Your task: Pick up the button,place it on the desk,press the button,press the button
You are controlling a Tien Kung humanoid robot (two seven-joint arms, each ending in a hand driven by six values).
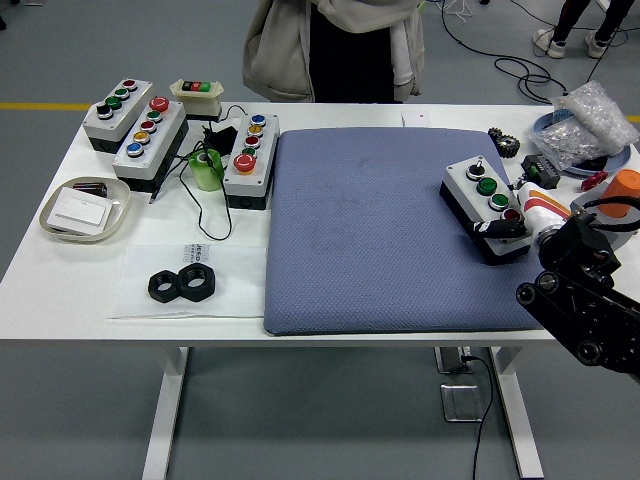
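Item: grey-and-black three-button control box (485, 208) with a black selector, green and red buttons, lying on the blue padded mat (370, 225), right side of the white tabletop (60, 270)

Long axis runs from far-left to near-right; near end towards the right robot hand (520, 222), which comes in from the lower right and sits against that end, white and black fingers apparently touching it; whether they clasp or merely rest, cannot tell. Left arm not visible, so right is nearer. Other button boxes (150, 135) far left

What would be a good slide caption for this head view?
The right robot hand rests at the near end of a button box on a blue mat, a person standing behind the white table.
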